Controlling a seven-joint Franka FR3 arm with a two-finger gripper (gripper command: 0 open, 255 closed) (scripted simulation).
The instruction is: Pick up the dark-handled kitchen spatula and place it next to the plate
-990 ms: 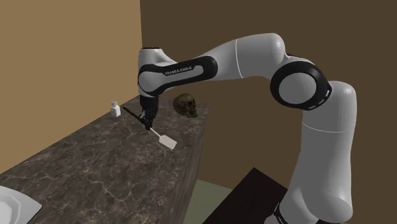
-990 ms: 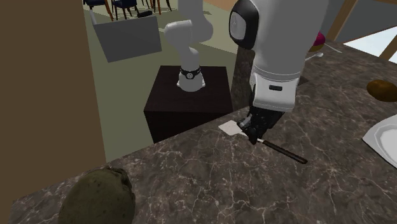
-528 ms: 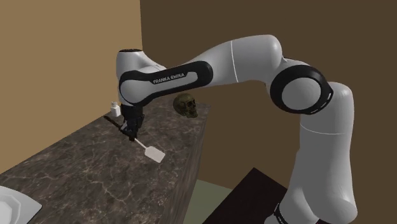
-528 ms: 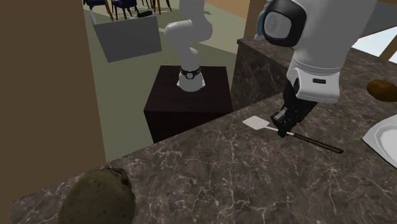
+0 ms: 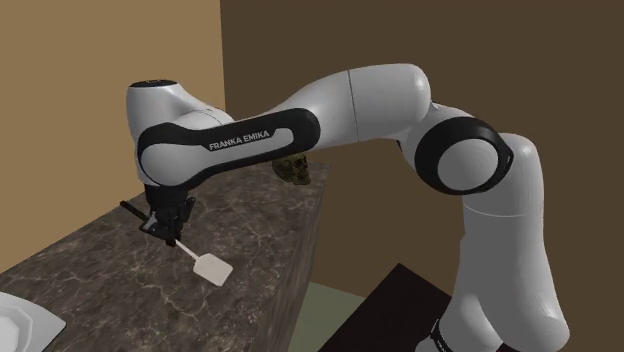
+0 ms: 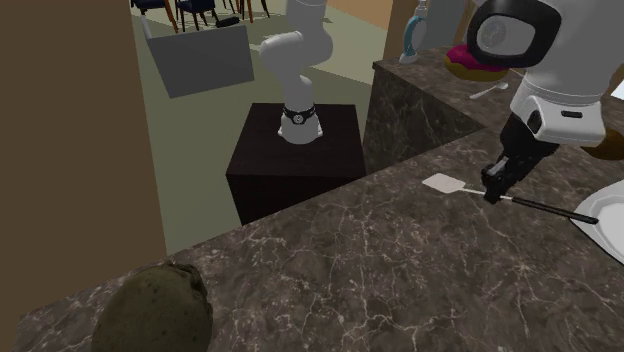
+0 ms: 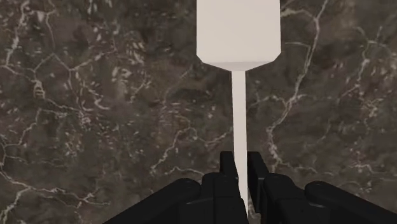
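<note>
My gripper [image 5: 165, 232] is shut on the thin shaft of the spatula [image 5: 211, 269], holding it level just over the dark marble counter [image 5: 250, 230]. The white blade points toward the counter's near edge, and the dark handle sticks out behind the fingers. In the second exterior view the gripper [image 6: 493, 190] holds the spatula [image 6: 441, 184] with the dark handle's end over the rim of the white plate [image 6: 600, 212]. The plate [image 5: 20, 320] lies at the shoulder view's lower left corner. In the wrist view the fingers [image 7: 227, 170] clasp the spatula's [image 7: 237, 32] shaft.
A dark skull [image 5: 293, 168] sits at the counter's far end, partly behind the arm; it looms at the second exterior view's lower left [image 6: 150, 310]. The counter's edge drops off beside the blade. A part of the counter [image 6: 420, 100] behind carries a pink object [image 6: 470, 62] and a spoon.
The arm has carried the spatula along the counter toward the plate: leftward in the shoulder view, rightward in the second exterior view. The grip has stayed shut on the shaft.
</note>
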